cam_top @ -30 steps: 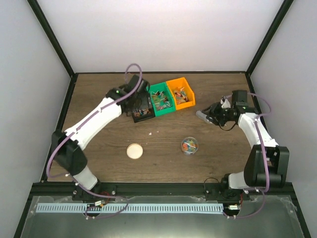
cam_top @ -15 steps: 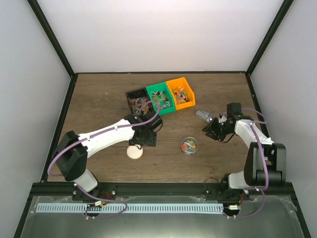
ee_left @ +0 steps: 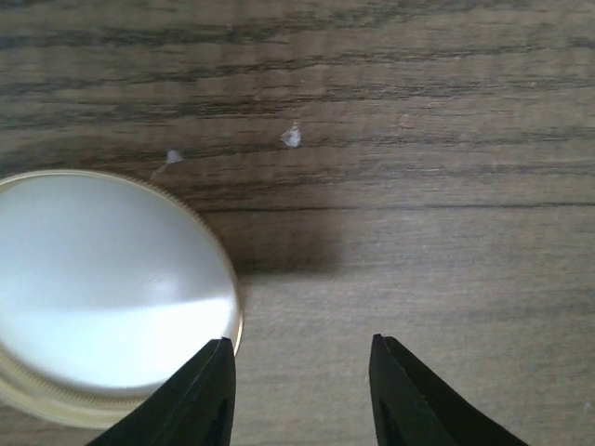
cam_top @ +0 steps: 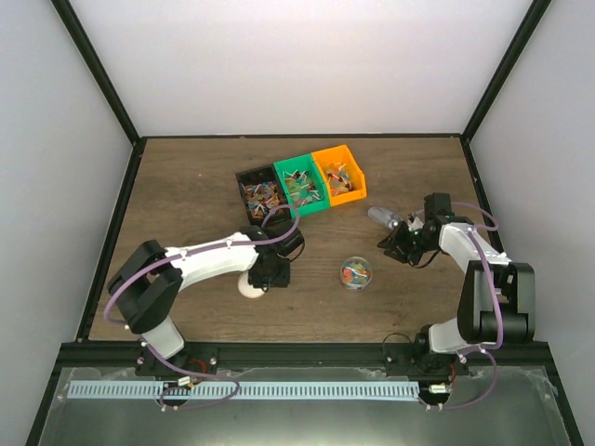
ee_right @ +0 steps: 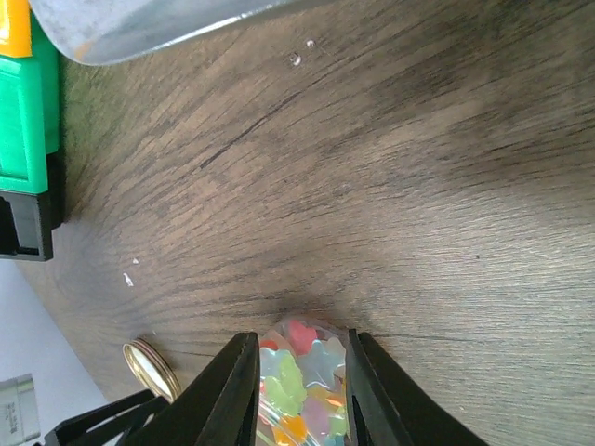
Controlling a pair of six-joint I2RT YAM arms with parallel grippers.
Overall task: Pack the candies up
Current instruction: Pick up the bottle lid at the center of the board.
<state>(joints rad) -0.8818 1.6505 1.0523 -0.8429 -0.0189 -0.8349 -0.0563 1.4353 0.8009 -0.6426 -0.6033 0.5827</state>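
On a dark wooden table (cam_top: 186, 186), the candies (cam_top: 263, 193) are held in three adjoining bins, one black (cam_top: 244, 177), one green (cam_top: 286, 165) and one orange (cam_top: 325, 154), and in one clear jar (cam_top: 355, 273). One beige lid (ee_left: 102, 288) is seen just beside the left gripper (ee_left: 299, 342), whose jaws are parted and empty. The right gripper (ee_right: 302, 336) is narrowly parted, with nothing clamped, near one silver scoop (cam_top: 382, 218).

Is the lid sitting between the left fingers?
No, the lid lies to one side of the left fingers; only bare table shows between them.

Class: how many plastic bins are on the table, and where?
3, in a row at the far middle: black bin left, green bin centre, orange bin right. None seems hidden.
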